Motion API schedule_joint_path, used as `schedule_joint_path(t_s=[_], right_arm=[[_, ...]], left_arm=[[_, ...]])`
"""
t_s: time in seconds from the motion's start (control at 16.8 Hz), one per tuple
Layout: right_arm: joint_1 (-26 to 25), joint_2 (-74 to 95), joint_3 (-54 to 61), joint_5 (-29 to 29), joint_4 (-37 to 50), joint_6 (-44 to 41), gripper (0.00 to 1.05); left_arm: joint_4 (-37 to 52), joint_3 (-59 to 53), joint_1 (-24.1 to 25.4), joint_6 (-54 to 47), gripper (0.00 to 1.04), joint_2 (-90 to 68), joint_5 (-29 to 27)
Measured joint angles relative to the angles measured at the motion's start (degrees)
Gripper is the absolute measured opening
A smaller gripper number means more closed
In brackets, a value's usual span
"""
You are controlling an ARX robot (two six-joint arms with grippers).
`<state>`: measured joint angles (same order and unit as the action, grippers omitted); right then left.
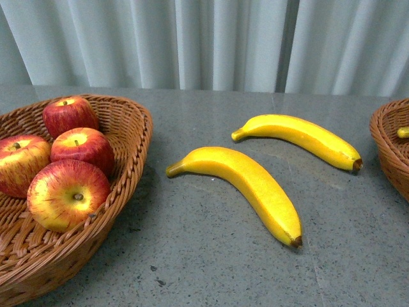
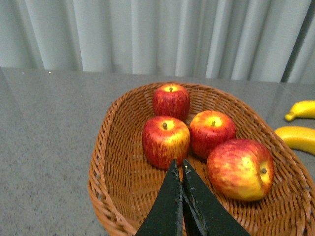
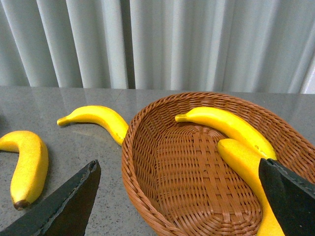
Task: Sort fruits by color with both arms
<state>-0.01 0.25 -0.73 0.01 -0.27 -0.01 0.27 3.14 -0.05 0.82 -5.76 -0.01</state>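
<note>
Several red apples (image 1: 82,148) lie in the wicker basket (image 1: 128,166) at the left; the left wrist view shows the same apples (image 2: 165,141) inside that basket (image 2: 106,162). My left gripper (image 2: 179,166) hovers over its near end, shut and empty. Two yellow bananas (image 1: 246,185) (image 1: 307,137) lie on the grey table between the baskets. The right basket (image 3: 142,172) holds two bananas (image 3: 229,125) (image 3: 248,169). My right gripper (image 3: 179,169) hangs open above this basket, nothing between its fingers. Neither arm shows in the front view.
The right basket's rim (image 1: 386,147) shows at the front view's right edge with a banana tip (image 1: 402,132) inside. The table's loose bananas (image 3: 98,118) (image 3: 27,164) lie beside the right basket. A pale curtain (image 1: 204,45) hangs behind the table.
</note>
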Motion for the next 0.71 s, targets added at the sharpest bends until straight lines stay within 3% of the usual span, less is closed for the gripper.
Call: schedule_joint_path(t_s=[0.66,0.71], right_arm=[[0.0,0.0,0.0,0.0,0.0,0.0,0.98],[0.0,0.0,0.0,0.0,0.0,0.0,0.98]], left_arm=[[-0.5,-2.3,0.0,0.0,0.02,5.2,0.0],[-0.5,-2.3,0.0,0.0,0.15,5.2,0.0]])
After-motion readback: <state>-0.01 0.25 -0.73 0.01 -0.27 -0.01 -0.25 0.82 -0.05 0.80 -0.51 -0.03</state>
